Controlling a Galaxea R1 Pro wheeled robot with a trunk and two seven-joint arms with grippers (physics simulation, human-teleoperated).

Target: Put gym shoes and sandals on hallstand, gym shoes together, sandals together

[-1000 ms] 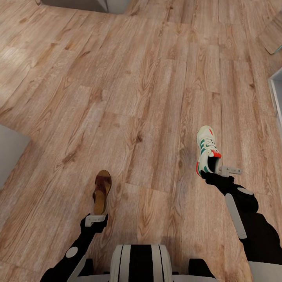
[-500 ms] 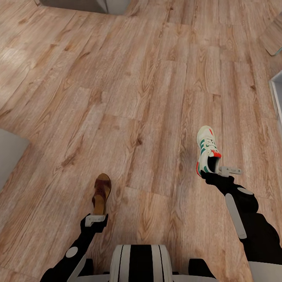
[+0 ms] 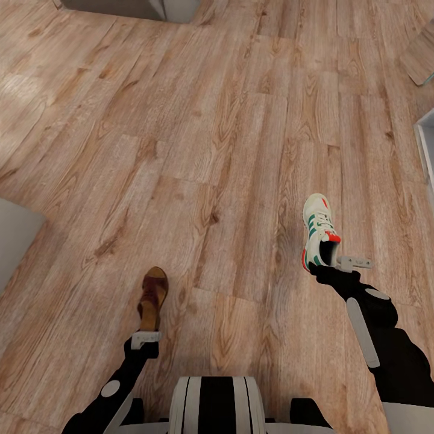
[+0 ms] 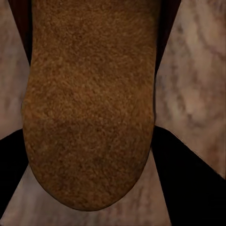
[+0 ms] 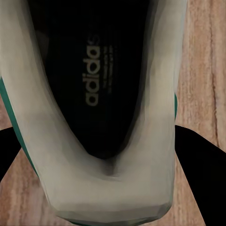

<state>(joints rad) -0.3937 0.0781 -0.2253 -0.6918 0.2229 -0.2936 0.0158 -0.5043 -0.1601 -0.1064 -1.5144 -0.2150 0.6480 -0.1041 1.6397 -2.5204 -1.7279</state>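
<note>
My left gripper [image 3: 146, 339] is shut on the heel of a dark brown sandal [image 3: 153, 296] with a tan sole, held low over the corridor floor [image 3: 211, 150]. In the left wrist view the sandal's footbed [image 4: 89, 103] sits between the black fingers [image 4: 188, 179]. My right gripper [image 3: 328, 265] is shut on the heel of a cream-white gym shoe [image 3: 317, 232] with green stripes and red patches, toe pointing away from me. The right wrist view looks into the shoe's opening [image 5: 94, 94]. I cannot tell whether the white edge [image 3: 425, 144] at the right border is the hallstand.
A grey block [image 3: 15, 238] juts in at the left border, and another grey-white object [image 3: 120, 7] lies at the top. A wood-toned panel [image 3: 419, 57] sits at the upper right. Wood planks stretch across the middle.
My left arm and the sandal have barely moved. The right arm and gym shoe have not moved.
</note>
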